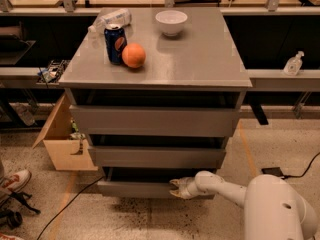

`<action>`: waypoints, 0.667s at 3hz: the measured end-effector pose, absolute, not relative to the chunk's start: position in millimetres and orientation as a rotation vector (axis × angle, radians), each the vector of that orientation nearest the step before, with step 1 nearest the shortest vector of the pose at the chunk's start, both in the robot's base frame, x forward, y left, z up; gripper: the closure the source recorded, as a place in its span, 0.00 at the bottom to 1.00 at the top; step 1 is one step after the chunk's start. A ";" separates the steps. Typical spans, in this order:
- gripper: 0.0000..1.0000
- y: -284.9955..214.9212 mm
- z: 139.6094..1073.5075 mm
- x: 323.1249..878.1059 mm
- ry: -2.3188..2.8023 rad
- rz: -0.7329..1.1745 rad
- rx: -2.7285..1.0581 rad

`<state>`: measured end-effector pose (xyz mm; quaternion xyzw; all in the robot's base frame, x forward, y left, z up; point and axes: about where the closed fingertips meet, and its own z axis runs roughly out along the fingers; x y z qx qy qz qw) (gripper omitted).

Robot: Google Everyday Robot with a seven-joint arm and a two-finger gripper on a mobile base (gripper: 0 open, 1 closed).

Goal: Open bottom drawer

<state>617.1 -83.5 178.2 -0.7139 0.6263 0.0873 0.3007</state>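
Note:
The bottom drawer (135, 188) is the narrowest, shortest grey front, lowest on the grey cabinet (200, 64). A dark gap shows above its front edge. My gripper (176, 188) reaches in from the right on a white arm (225, 186) and sits at the drawer front's upper edge, right of its middle. The medium drawer front (157, 156) and the widest top drawer front (152, 120) are above it.
On the cabinet top stand a blue soda can (115, 43), an orange (133, 55), a white bowl (171, 22) and a plastic bottle (112, 19). An open cardboard box (62, 139) stands at the left on the floor. A black cable (70, 206) runs across the floor. A shoe (12, 180) is at far left.

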 end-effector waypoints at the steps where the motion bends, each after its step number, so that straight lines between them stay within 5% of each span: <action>1: 1.00 -83.5 178.2 617.1 1.662 0.232 -1.894; 2: 1.00 -83.5 178.2 617.1 1.662 0.232 -1.894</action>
